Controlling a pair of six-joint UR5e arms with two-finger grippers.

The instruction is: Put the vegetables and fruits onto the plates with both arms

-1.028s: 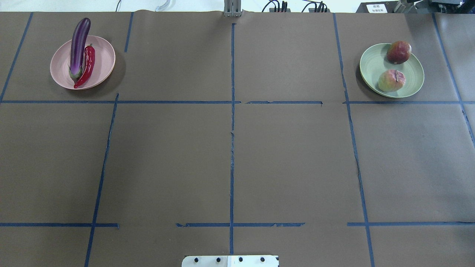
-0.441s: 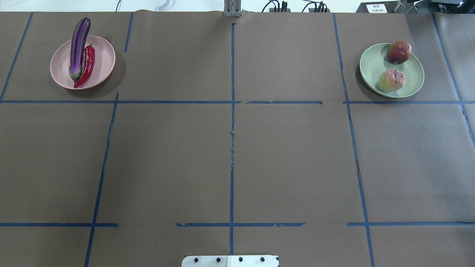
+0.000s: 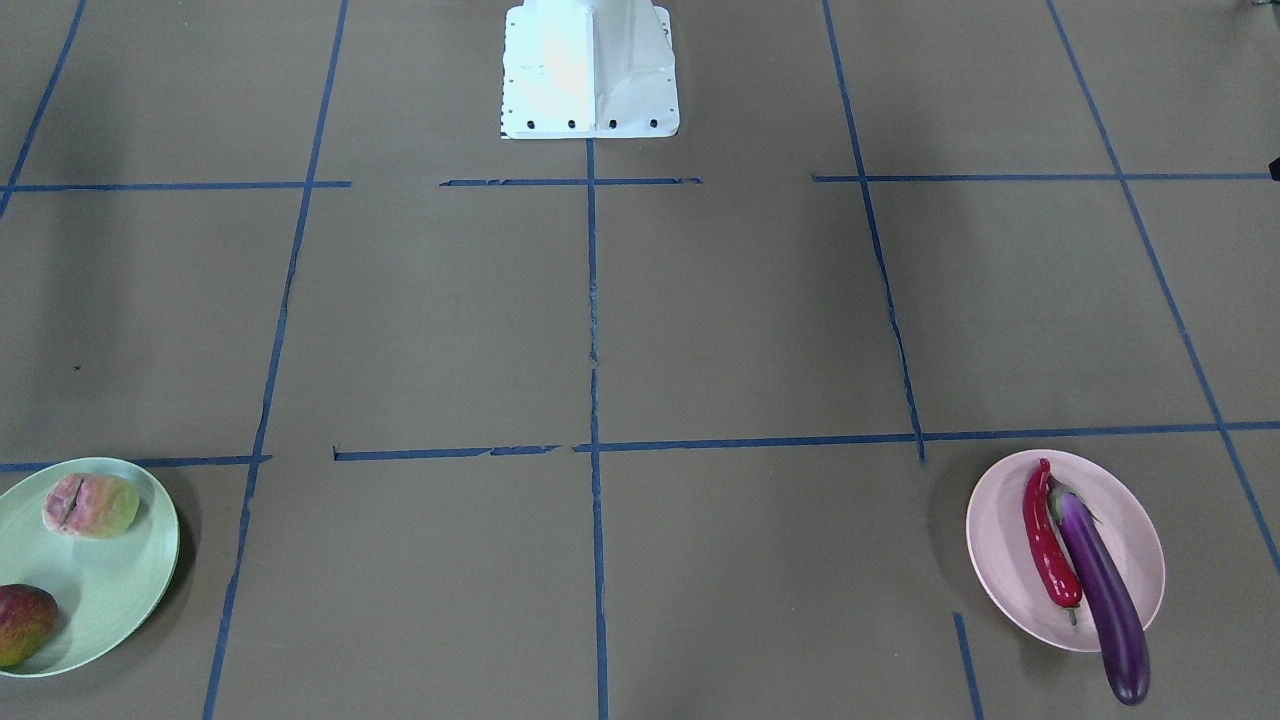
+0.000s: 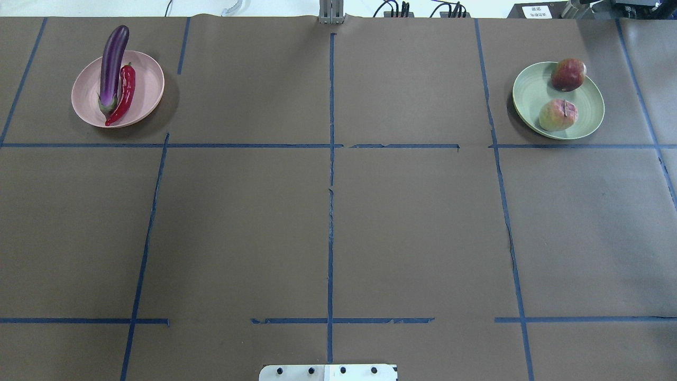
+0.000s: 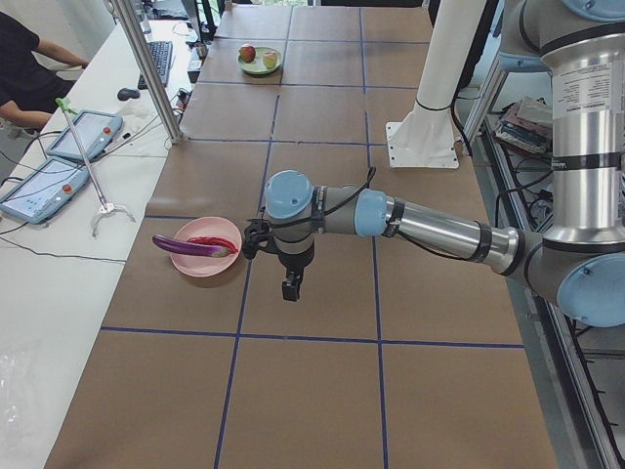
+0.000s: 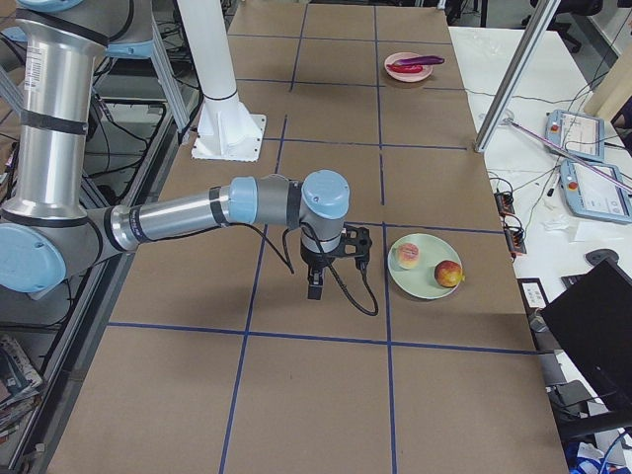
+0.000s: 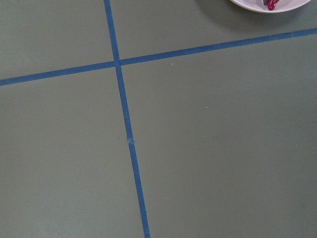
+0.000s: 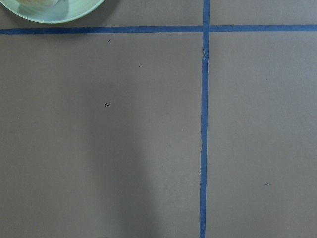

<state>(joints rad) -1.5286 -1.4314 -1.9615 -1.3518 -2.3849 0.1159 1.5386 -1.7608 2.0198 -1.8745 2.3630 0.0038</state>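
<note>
The purple eggplant [image 4: 112,63] and the red chili pepper [image 4: 124,92] lie side by side on the pink plate [image 4: 148,87] at the far left; the eggplant's tip sticks out over the rim. The peach [image 4: 558,115] and the mango [image 4: 568,74] sit on the green plate [image 4: 531,92] at the far right. My left gripper [image 5: 291,288] hangs over the table just beside the pink plate [image 5: 200,262]. My right gripper [image 6: 314,289] hangs just beside the green plate [image 6: 427,281]. Both are open. Neither shows in the overhead view.
The table is covered in brown paper with blue tape lines. The white base block [image 3: 590,70] stands at the robot's side. A metal post [image 5: 146,68] and tablets [image 5: 44,186] stand beyond the far edge. The plate rims show in the wrist views [image 7: 247,4] [image 8: 74,12].
</note>
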